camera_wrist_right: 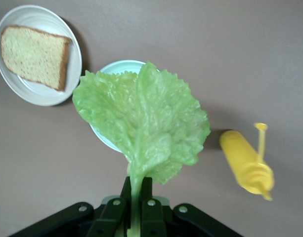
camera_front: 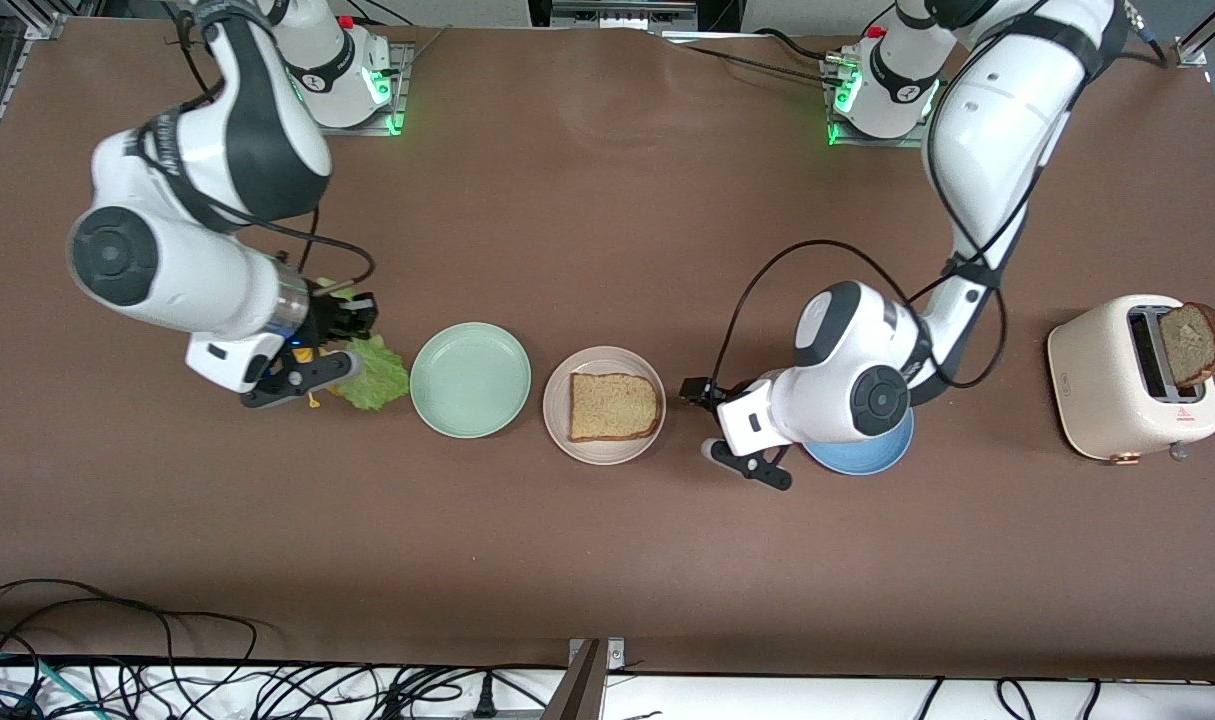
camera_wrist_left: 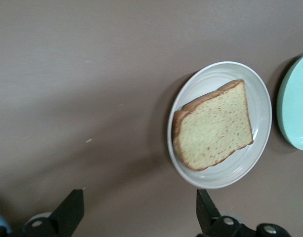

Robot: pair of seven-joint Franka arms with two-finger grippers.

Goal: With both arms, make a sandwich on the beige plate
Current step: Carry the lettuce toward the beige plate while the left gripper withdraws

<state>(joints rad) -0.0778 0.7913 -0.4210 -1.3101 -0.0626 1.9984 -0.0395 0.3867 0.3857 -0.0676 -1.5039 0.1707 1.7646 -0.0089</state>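
Observation:
The beige plate [camera_front: 557, 420] holds one brown bread slice [camera_front: 614, 406] lying flat. My left gripper [camera_front: 702, 420] hovers low over the bare table beside that plate, toward the left arm's end, open with nothing between its fingers. In the left wrist view the left gripper [camera_wrist_left: 139, 202] stands wide apart, with the beige plate [camera_wrist_left: 225, 177] and the bread slice [camera_wrist_left: 215, 126] just ahead. My right gripper [camera_wrist_right: 136, 181] is shut on the stem of the ruffled green lettuce leaf [camera_wrist_right: 146, 118]. It holds the lettuce leaf [camera_front: 372, 372] over the table beside the mint green plate [camera_front: 470, 380].
A blue plate [camera_front: 867, 455] lies partly under the left arm. A cream toaster [camera_front: 1117, 390] at the left arm's end has a second bread slice [camera_front: 1195, 345] standing in its slot. A yellow squeeze bottle [camera_wrist_right: 246, 163] lies on the table under the right arm.

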